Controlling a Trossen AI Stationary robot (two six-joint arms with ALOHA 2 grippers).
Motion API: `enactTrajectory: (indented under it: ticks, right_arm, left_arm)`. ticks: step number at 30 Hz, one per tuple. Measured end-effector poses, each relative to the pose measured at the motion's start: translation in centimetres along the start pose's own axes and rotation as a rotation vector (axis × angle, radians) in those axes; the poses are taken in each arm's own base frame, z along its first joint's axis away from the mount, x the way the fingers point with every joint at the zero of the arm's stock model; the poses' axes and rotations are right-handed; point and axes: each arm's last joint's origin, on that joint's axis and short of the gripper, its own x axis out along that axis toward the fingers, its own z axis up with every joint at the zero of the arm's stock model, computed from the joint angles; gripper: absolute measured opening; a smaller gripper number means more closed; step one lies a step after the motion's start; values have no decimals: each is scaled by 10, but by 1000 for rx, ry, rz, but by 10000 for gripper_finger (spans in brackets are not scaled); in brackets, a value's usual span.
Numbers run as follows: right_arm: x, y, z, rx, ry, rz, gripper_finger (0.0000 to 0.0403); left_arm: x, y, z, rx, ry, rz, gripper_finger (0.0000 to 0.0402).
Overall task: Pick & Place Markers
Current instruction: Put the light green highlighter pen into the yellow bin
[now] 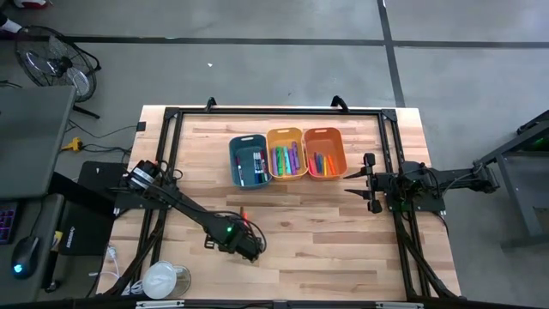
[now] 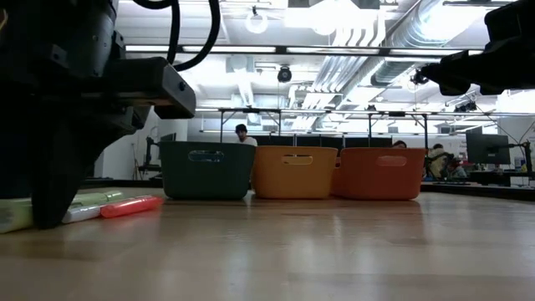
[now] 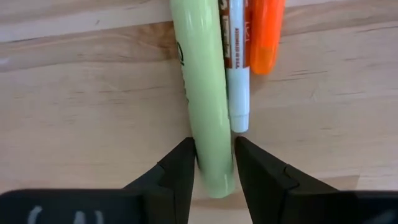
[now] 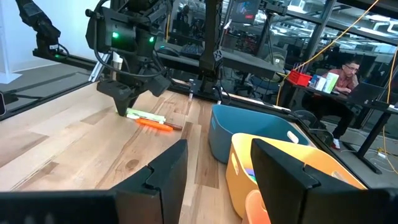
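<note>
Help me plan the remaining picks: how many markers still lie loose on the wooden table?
3, side by side under the left gripper: pale green marker between its fingers, white marker beside it, orange marker outermost. Others may be hidden.

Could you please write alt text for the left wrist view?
The left gripper has its two dark fingers on either side of a pale green marker lying on the wooden table, with a white marker and an orange marker alongside.

Pale planked wood tabletop [image 3: 81, 93], smooth with a soft sheen. Glossy plastic on light-green marker [image 3: 202, 93], white marker [image 3: 238, 93], orange marker [image 3: 266, 37]. Matt plastic bins [image 2: 292, 171]. Matt black left gripper [image 3: 211, 163].
</note>
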Motion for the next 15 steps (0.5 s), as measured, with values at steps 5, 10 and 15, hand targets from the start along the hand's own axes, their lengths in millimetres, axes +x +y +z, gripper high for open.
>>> enactTrajectory:
  ticks: [5,10,15]
  right_arm:
    - [0,0,0,0,0,0,167]
    - [0,0,0,0,0,-1,167]
    - [0,0,0,0,0,0,167]
  left_arm:
    - [1,0,1,5,-10,3,71]
    - [2,0,1,36,-11,2,63]
    - [2,1,1,38,-15,6,63]
